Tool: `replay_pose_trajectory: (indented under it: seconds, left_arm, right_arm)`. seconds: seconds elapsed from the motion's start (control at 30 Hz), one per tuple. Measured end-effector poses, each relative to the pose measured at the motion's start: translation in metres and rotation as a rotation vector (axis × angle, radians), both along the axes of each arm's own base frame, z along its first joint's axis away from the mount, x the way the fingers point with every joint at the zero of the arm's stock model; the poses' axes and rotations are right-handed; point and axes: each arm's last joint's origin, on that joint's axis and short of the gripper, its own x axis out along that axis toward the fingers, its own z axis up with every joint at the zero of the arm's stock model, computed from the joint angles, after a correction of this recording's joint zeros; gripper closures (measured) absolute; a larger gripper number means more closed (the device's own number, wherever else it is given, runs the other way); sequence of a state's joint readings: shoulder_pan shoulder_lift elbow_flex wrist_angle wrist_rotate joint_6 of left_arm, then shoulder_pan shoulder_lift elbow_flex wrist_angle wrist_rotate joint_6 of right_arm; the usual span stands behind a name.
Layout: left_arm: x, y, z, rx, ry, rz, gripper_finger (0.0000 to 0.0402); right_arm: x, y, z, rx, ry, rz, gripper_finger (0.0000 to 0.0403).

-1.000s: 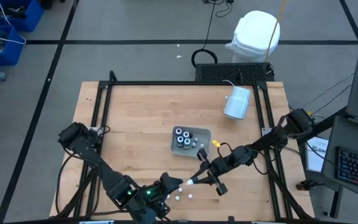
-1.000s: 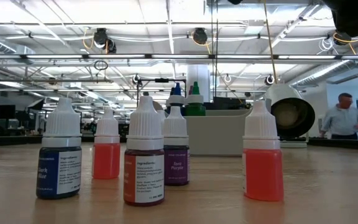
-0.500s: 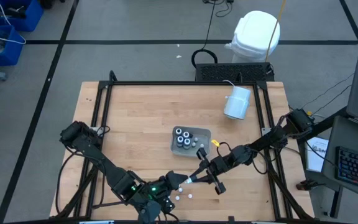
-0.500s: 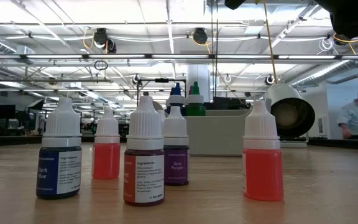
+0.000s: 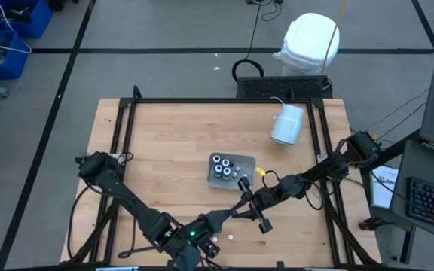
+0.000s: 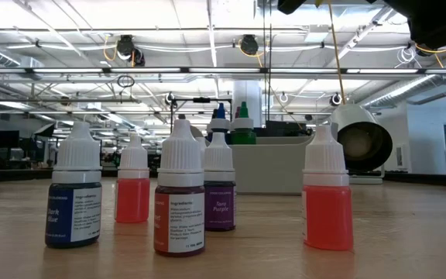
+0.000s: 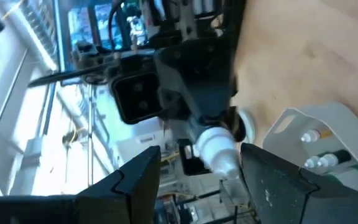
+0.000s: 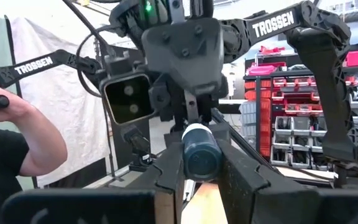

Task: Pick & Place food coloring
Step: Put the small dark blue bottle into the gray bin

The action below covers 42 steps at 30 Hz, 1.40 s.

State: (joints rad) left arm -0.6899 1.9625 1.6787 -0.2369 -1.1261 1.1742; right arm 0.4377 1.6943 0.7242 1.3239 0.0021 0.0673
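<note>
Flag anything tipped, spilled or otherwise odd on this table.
The big white cylinder lies on its side near the wooden table's far right corner, its open end toward the low camera. The right claw grips a small white-capped bottle lengthwise, cap pointing outward rather than up. No spill shows.

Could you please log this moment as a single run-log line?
right gripper: shut on bottle | left gripper: open, facing bottle's cap
</note>
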Motion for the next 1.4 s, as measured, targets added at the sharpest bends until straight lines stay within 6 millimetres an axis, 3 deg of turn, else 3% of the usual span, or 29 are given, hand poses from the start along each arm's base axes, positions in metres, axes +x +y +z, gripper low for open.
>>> replay_pose_trajectory:
  seconds: [0.33,0.67,0.8,1.2,1.4]
  left_arm:
    - [-0.0002,-0.0008,0.0001,-0.030,-0.013,-0.002,0.0183]
    - [-0.0012,-0.0028,-0.0015,-0.055,0.005,-0.040,0.0295]
    - [-0.0013,-0.0027,-0.0016,-0.061,0.002,-0.037,0.0320]
    - [-0.0016,-0.0026,-0.0025,-0.084,0.001,-0.038,0.0335]
    - [-0.0016,-0.0028,-0.0035,-0.114,-0.004,-0.037,0.0336]
  right_arm:
    - [0.0002,0.0002,-0.0010,-0.006,0.009,0.002,0.0337]
    - [0.0000,0.0005,-0.0008,-0.009,0.006,0.006,0.0337]
    - [-0.0001,0.0005,-0.0005,-0.008,0.004,0.006,0.0337]
    - [0.0004,0.0005,-0.0023,-0.059,0.001,-0.011,0.0334]
    - [0.0015,-0.0002,-0.0055,-0.100,0.023,-0.069,0.0290]
